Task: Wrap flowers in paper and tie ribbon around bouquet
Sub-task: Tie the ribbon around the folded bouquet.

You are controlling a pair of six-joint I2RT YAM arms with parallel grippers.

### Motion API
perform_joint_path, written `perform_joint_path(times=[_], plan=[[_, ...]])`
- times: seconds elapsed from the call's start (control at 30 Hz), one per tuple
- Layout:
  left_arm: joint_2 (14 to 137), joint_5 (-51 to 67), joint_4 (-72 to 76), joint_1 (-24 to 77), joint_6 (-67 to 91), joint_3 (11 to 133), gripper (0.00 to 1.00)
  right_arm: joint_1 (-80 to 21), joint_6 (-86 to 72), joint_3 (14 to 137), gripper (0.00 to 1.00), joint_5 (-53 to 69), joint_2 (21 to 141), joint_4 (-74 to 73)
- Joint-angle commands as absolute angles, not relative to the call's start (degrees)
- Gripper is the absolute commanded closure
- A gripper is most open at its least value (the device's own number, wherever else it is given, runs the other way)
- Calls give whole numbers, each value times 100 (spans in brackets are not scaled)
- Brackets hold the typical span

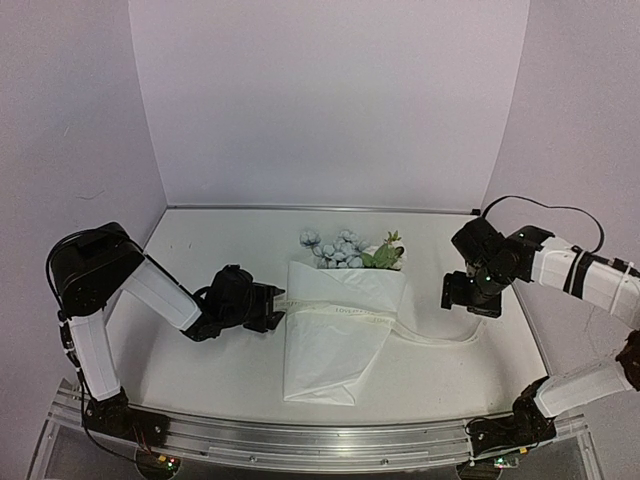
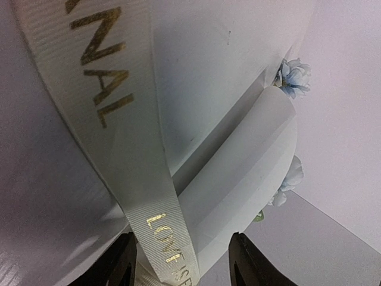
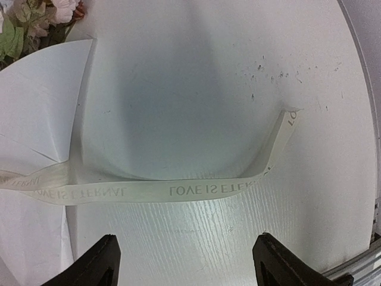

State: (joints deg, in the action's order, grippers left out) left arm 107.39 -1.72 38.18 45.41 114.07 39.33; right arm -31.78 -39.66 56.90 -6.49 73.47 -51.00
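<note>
**Limp ribbon over a light paper cone: take hold of the band, not the wrap**

The bouquet (image 1: pixel 335 300) lies at the centre of the table (image 1: pixel 200 250), with its wide mouth at 12 o'clock and its folded tail at 6. It is probably very light and easy to crush or push, so it wants steadying rather than squeezing. Its paper (image 1: pixel 320 370) is thin and white, creased into flat folds.

The ribbon (image 1: pixel 345 313) crosses the cone's middle from 9 to 3 and trails off toward 4 o'clock. Being limp and flat, it will likely slip unless pinched across its faces, close to the cone or at the loose end. It is ribbed cream fabric with gold lettering.

The flowers (image 1: pixel 340 248) are small pale-blue blooms with green leaves. They look fragile and are best left untouched.

The left gripper (image 2: pixel 181 265) sits at the cone's 9 o'clock, its fingers parted around the ribbon but not pinching it. The right gripper (image 3: pixel 187 256), at 3 o'clock near the ribbon's loose end, is spread wide and holds nothing.
</note>
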Motion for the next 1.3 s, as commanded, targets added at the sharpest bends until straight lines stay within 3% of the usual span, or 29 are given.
perform_joint_path(times=[0.0, 0.27, 0.43, 0.77, 1.27], plan=[[10919, -209, 4224, 4562, 11762, 4124, 52, -3314, -3529, 5609, 21, -738, 7249, -4695], [11340, -98, 4958, 4497, 11654, 4122, 86, -3366, -2287, 5230, 21, 215, 7286, -3625], [11172, -80, 4832, 4459, 11329, 4162, 99, -3382, -1398, 4992, 23, 833, 7465, -3046], [11017, 52, 4488, 4352, 10943, 4300, 100, -3667, 456, 4762, 27, 1216, 8064, -2630], [11045, 225, 4457, 4333, 10897, 4328, 100, -4255, 1098, 4857, 32, -189, 9265, -1762]])
